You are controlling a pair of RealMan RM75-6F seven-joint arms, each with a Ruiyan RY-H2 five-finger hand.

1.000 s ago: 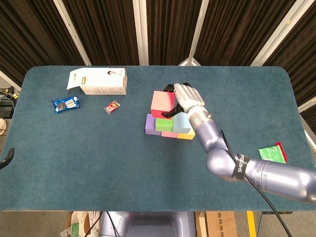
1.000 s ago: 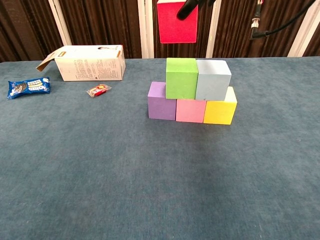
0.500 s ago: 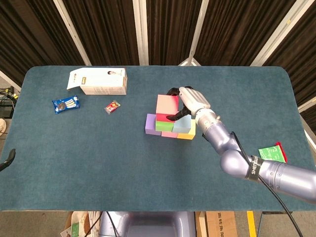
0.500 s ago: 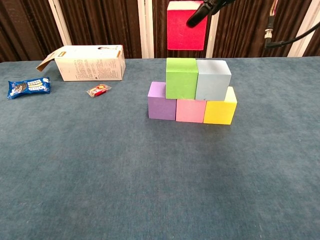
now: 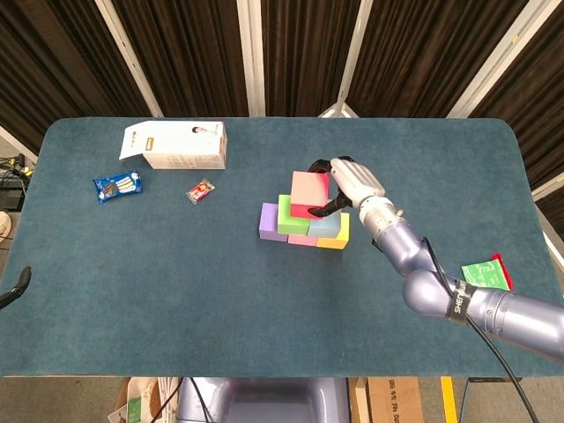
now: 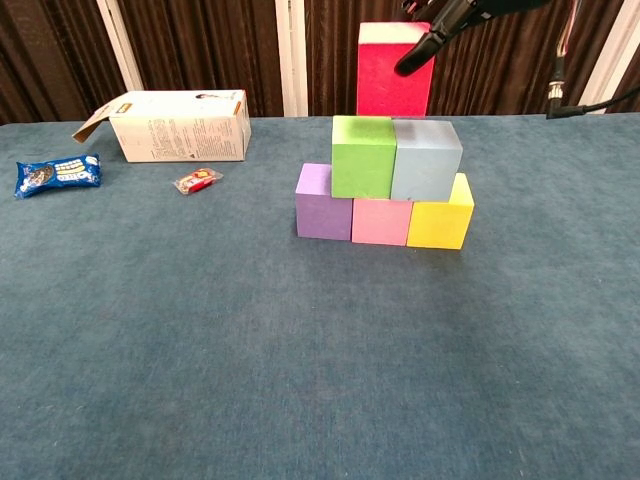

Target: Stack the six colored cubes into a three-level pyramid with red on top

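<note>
- Room: dark pleated curtains (image 6: 200, 50) with pale vertical strips hang behind the right hand (image 5: 357, 183), beyond the far edge of the table.
- Table (image 5: 264, 308): blue cloth-covered top spreading below and all around the hand.
- Box (image 6: 178, 125): white carton lying on its side well to the hand's left, one end flap open; I cannot tell what is inside.
- Lower cubes: directly under the hand, purple (image 6: 323, 201), pink (image 6: 381, 221) and yellow (image 6: 441, 218) sit in a row, with green (image 6: 363, 156) and light blue (image 6: 427, 159) side by side on top of them.
- Red cube (image 6: 394, 70): grasped by the right hand, fingers (image 6: 432, 42) across its front face, held just above the green and blue pair; whether it touches them I cannot tell.
- Blue snack pack (image 6: 57, 173): farthest to the left of the hand, beyond the box.
- Green packet (image 5: 486, 275): on the table to the hand's right, near the edge.
- Small red wrapper (image 6: 196, 181): between the box and the cubes.
- Left hand: only a black fingertip shows, at the left edge of the head view.
</note>
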